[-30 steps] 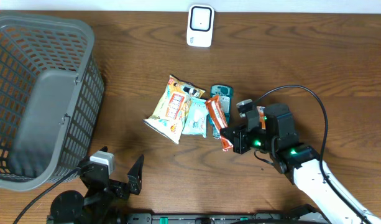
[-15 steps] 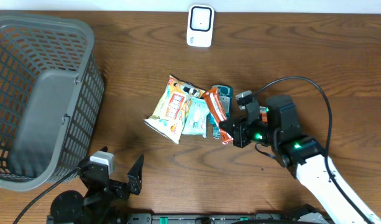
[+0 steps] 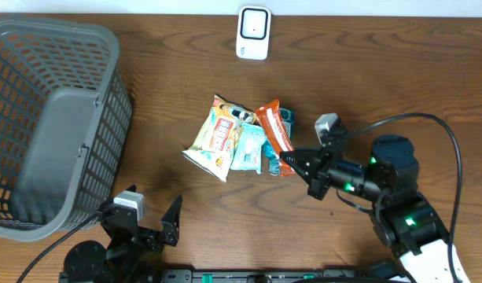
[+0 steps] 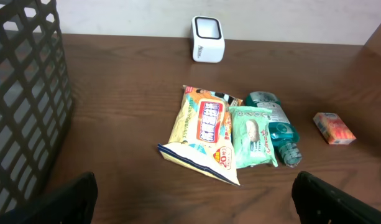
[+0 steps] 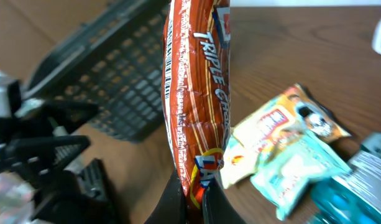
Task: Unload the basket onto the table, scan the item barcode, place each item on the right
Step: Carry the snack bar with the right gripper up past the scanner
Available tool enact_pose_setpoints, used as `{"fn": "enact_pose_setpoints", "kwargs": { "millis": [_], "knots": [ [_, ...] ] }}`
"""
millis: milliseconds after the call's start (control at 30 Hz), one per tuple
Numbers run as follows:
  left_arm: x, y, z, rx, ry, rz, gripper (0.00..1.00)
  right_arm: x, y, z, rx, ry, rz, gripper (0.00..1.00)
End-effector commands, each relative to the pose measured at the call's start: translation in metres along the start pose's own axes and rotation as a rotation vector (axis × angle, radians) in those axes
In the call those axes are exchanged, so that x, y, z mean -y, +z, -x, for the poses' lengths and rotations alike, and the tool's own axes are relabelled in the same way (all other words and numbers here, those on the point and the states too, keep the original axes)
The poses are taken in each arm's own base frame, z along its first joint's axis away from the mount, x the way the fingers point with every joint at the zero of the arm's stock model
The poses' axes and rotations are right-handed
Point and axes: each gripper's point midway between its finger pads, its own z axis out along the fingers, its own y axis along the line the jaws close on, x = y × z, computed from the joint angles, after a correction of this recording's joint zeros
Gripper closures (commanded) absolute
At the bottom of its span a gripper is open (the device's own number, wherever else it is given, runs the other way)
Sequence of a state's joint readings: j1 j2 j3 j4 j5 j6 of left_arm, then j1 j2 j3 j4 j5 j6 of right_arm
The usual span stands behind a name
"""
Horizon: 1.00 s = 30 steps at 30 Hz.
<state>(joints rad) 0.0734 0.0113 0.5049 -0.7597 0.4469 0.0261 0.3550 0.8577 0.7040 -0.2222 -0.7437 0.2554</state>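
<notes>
right gripper (image 3: 292,162) clamped on the orange snack bar (image 3: 274,135), at 3 o'clock of the chips bag (image 3: 215,138); left gripper (image 3: 149,218) spread wide, empty, at the worktop's (image 3: 382,63) 7 o'clock.

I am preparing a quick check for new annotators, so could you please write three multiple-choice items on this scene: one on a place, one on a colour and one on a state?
1. Where does the white scanner stand?
A. inside the basket
B. near the table's far edge, beyond the snack packets
C. on top of the snack packets

2. What colour is the basket?
A. grey
B. blue
C. red

3. What is the right hand doing?
A. hanging open over nothing
B. shut on the orange-red wrapper
C. shut on the scanner

Answers: 1 B, it sits alone at the top of the overhead view; 2 A, its mesh walls are grey; 3 B, the right wrist view shows the wrapper pinched in it.
</notes>
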Motion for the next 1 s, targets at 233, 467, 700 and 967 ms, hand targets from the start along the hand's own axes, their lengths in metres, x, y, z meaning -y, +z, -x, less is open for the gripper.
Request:
{"fn": "enact_pose_setpoints", "kwargs": {
  "millis": [233, 467, 700, 967],
  "knots": [
    [0.002, -0.002, 0.002, 0.01, 0.001, -0.009, 0.02, 0.009, 0.006, -0.006, -0.042, -0.215, -0.03, 0.99],
    [0.002, -0.002, 0.002, 0.01, 0.001, -0.009, 0.02, 0.104, 0.026, -0.01, -0.085, -0.188, -0.433, 0.99],
    [0.002, -0.002, 0.002, 0.01, 0.001, -0.009, 0.02, 0.156, 0.046, 0.011, 0.0, -0.264, -0.628, 0.99],
    [0.002, -0.002, 0.002, 0.01, 0.001, -0.009, 0.02, 0.22, 0.043, 0.049, 0.109, -0.471, -0.963, 0.99]
  ]
}}
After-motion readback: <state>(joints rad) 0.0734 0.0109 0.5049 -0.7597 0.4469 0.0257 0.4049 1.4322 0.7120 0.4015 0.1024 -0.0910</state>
